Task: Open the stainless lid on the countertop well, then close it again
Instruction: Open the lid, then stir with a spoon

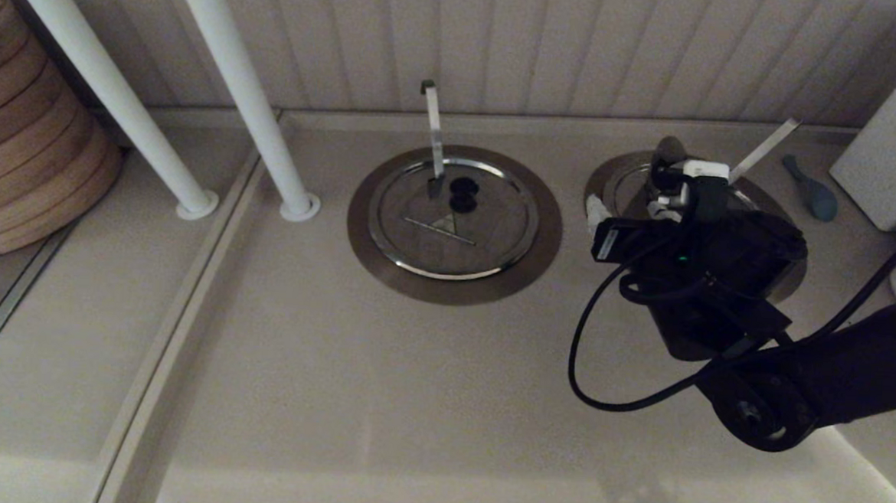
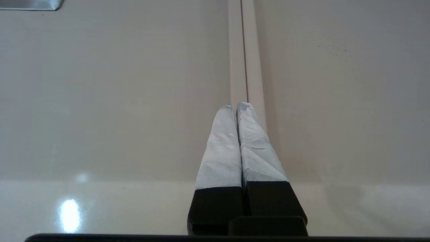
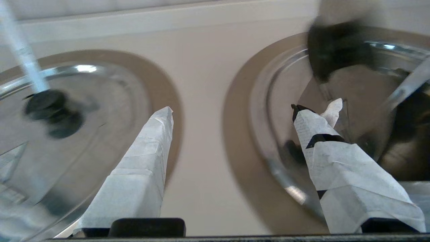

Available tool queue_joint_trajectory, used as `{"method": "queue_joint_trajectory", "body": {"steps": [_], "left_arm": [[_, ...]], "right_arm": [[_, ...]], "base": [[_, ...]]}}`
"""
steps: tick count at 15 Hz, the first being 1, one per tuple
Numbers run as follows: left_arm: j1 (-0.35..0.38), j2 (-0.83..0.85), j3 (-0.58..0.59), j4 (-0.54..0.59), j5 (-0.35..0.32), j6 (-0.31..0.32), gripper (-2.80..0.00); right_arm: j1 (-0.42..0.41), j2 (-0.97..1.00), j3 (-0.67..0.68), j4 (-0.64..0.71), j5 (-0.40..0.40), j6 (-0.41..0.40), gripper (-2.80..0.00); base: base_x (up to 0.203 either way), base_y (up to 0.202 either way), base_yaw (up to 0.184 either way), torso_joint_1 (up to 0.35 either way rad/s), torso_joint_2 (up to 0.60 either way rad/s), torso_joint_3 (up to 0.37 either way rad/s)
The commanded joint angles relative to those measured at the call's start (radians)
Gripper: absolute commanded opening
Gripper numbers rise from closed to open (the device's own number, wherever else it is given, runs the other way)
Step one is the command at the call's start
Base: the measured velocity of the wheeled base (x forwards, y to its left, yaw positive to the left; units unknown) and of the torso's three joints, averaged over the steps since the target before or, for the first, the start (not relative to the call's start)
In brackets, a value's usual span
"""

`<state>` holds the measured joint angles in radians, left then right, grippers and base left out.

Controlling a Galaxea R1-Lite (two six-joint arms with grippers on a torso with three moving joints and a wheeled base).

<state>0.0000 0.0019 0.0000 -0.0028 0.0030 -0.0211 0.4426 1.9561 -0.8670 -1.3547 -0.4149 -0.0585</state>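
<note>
We count two round steel lids set in the countertop (image 1: 409,403), each ringed by a flat brownish collar. The lid (image 3: 289,101) of the task is the one on the robot's right; in the head view the right arm covers most of it, leaving only a strip of its rim and collar. It sits closed on its well (image 1: 599,184), whose collar shows just beyond the arm. One slanted flat handle (image 1: 764,149) rises from behind it toward the wall. The second lid (image 1: 450,217) lies well to the left of the task lid, in full view, with one black knob (image 1: 462,193), one triangle mark with a line under it, and one upright handle (image 1: 433,132). The right gripper (image 3: 250,111) hangs above the strip of counter between the two collars, nearer the task lid; its two paper-wrapped fingers (image 3: 141,168) stand wide apart with nothing between them, one over the left lid's collar edge, the other over the task lid's rim. The left gripper (image 2: 239,105) shows only in its own wrist view, over bare counter by a seam, its two wrapped fingers pressed together on nothing. Left of the second lid stand two white poles (image 1: 249,95); farther left, one stack of bamboo steamers (image 1: 17,137). Right of the task lid lies one small blue-grey tool (image 1: 812,190) beside one white box (image 1: 882,163).
</note>
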Motion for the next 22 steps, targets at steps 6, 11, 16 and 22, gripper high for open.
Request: {"method": "queue_joint_trajectory", "body": {"steps": [6, 11, 16, 22], "left_arm": [[0.000, 0.000, 0.000, 0.000, 0.000, 0.000, -2.80], [0.000, 0.000, 0.000, 0.000, 0.000, 0.000, -2.80], [0.000, 0.000, 0.000, 0.000, 0.000, 0.000, -2.80], [0.000, 0.000, 0.000, 0.000, 0.000, 0.000, -2.80]], "right_arm": [[0.049, -0.019, 0.034, -0.007, -0.002, 0.005, 0.00], [0.102, -0.058, 0.067, -0.006, -0.002, 0.007, 0.00], [0.082, -0.227, 0.064, 0.083, -0.002, -0.015, 0.00], [-0.194, -0.265, -0.022, 0.210, 0.009, -0.142, 0.00]], "base": [[0.000, 0.000, 0.000, 0.000, 0.00, 0.000], [0.000, 0.000, 0.000, 0.000, 0.00, 0.000], [0.000, 0.000, 0.000, 0.000, 0.00, 0.000], [0.000, 0.000, 0.000, 0.000, 0.00, 0.000]]}}
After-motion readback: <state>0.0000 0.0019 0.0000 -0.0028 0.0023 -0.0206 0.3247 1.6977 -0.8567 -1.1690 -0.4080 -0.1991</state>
